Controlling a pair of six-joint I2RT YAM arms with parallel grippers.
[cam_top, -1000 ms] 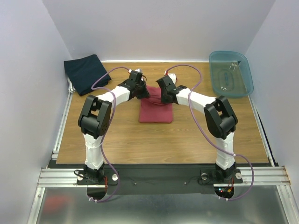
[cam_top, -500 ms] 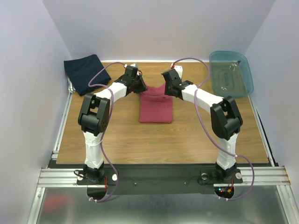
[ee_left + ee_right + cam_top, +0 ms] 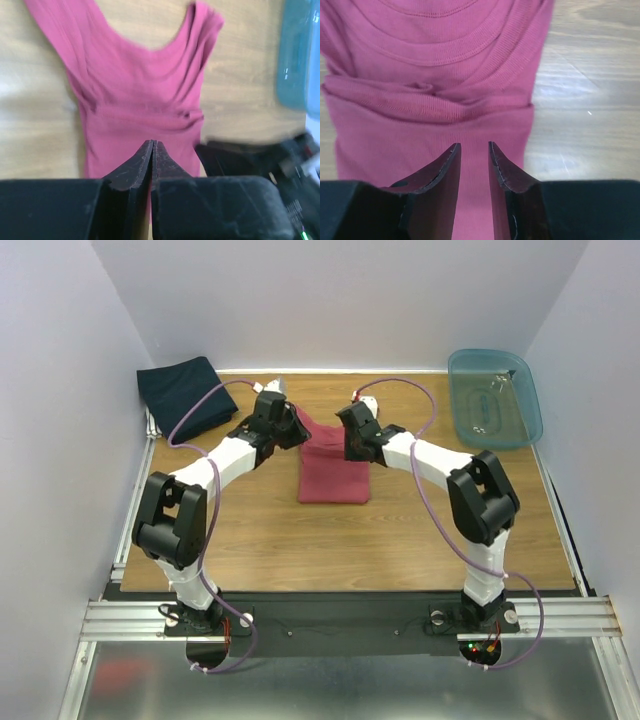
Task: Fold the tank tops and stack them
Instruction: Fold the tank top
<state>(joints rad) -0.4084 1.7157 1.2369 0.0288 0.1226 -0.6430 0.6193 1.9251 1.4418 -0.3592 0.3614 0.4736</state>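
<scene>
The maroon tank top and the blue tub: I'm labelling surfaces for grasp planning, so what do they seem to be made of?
The maroon tank top looks like soft ribbed knit cloth, matte, perhaps cotton or a blend: fine ribs, stitched neckline, limp folds. The blue tub looks like glossy translucent plastic: see-through tint, bright glints inside.

blue tub point(image 3: 527, 405): far-right corner | wooden table point(image 3: 260, 530): under tub

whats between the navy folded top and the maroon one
only the left gripper and its purple cable, above bare table wood; the top view shows it
</scene>
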